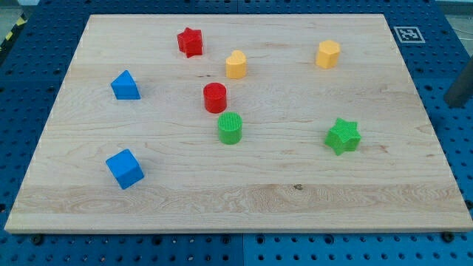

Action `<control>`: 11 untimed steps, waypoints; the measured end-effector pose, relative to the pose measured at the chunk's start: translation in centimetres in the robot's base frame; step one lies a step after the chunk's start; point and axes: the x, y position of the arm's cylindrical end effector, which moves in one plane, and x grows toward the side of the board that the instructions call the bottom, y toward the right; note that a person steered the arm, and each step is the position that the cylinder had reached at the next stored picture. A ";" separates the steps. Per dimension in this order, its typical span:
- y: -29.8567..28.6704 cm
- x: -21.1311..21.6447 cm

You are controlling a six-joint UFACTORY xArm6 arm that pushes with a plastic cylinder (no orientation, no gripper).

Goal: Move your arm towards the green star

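The green star (343, 136) lies on the right half of the wooden board (295, 199). A dark rod enters at the view's right edge, and my tip (456, 105) sits just off the board's right side, above and to the right of the green star and well apart from it. No block touches the tip.
Also on the board are a green cylinder (230, 128), a red cylinder (215, 97), a red star (190, 42), a yellow heart-like block (236, 65), a yellow hexagon (328, 55), a blue wedge-like block (126, 86) and a blue cube (124, 168). A printed marker (409, 34) sits off the top right corner.
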 end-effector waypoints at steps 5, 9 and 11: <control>-6.2 2.9; -6.2 4.2; -8.4 7.6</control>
